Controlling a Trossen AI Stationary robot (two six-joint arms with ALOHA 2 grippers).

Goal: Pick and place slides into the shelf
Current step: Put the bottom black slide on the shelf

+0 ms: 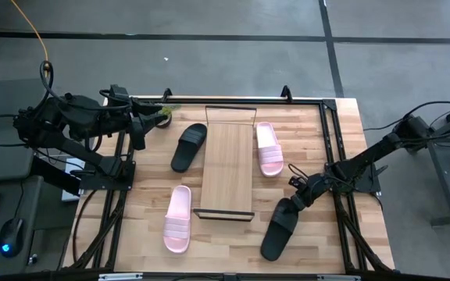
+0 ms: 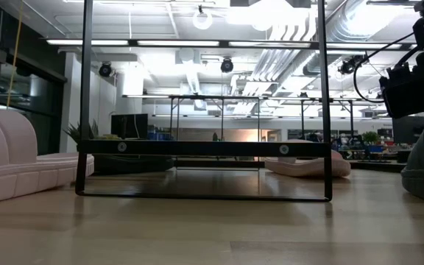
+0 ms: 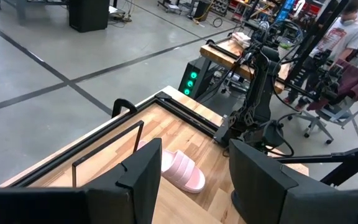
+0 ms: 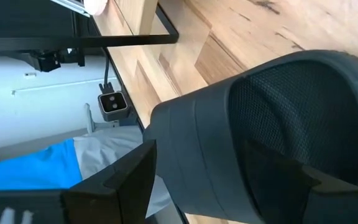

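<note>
**Colleague:** Take me across the table, left to right.

**Me:** My left gripper (image 1: 141, 133) waits at the far left corner, above the tabletop, near a small green plant (image 1: 165, 115). Through the left wrist camera I see its fingers (image 3: 143, 177) spread wide with nothing between them.

**Colleague:** And the slides on that side?

**Me:** One pale pink slide (image 1: 177, 219) lies near the front, just left of the shelf's front end. One black slide (image 1: 189, 146) lies farther back, angled, just beside the shelf's left edge.

**Colleague:** The shelf itself?

**Me:** The shelf (image 1: 227, 168) sits mid-table, its long light-wood board running front to back, with a black wire frame (image 1: 230, 109) at each end. I see no slide on it. From the low camera I'm looking through the frame (image 2: 205, 147) at table height.

**Colleague:** Right of it?

**Me:** The second pink slide (image 1: 268, 148) lies along the shelf's right edge, towards the back. The second black slide (image 1: 280, 227) is at the front right, resting on the tabletop (image 1: 342, 140).

**Colleague:** And your right arm?

**Me:** My right gripper (image 1: 298, 194) is down at that black slide's upper end. In the right wrist camera the slide's strap (image 4: 260, 143) fills the view, and my fingers (image 4: 126, 177) are set wide either side of it. I can't tell whether they touch it.
</note>
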